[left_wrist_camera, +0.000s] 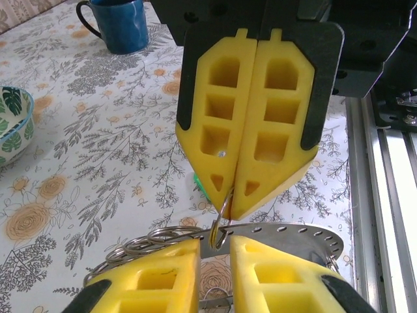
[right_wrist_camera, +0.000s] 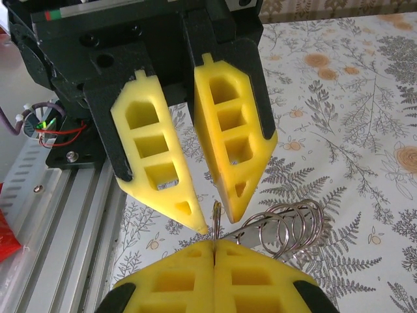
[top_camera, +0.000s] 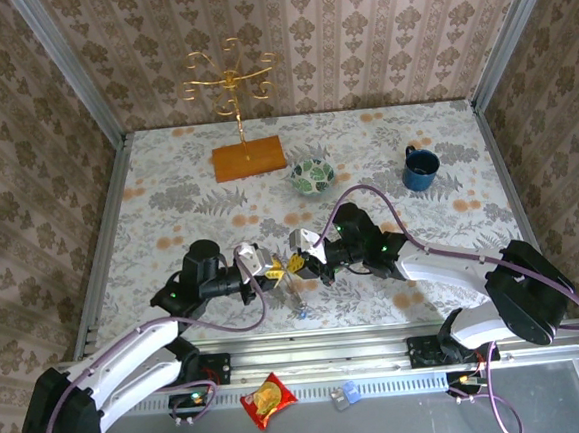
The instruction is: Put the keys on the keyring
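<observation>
Left gripper (left_wrist_camera: 215,274) jaws barely parted, lower frame, clamping nothing visible. Right gripper (left_wrist_camera: 231,203) pinched tight on wire ring (left_wrist_camera: 221,212), which touches keyring (left_wrist_camera: 287,238) at lower centre. Risk: thin pinch slips, ring twists free; left jaws closing could shove keyring away.

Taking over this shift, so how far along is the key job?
Done: both claws are at the keyring. In hand: right claw shut on a small loop by it, left claw slightly open alongside. Left: threading; the blue key shows beneath them, whether attached I cannot tell.
</observation>
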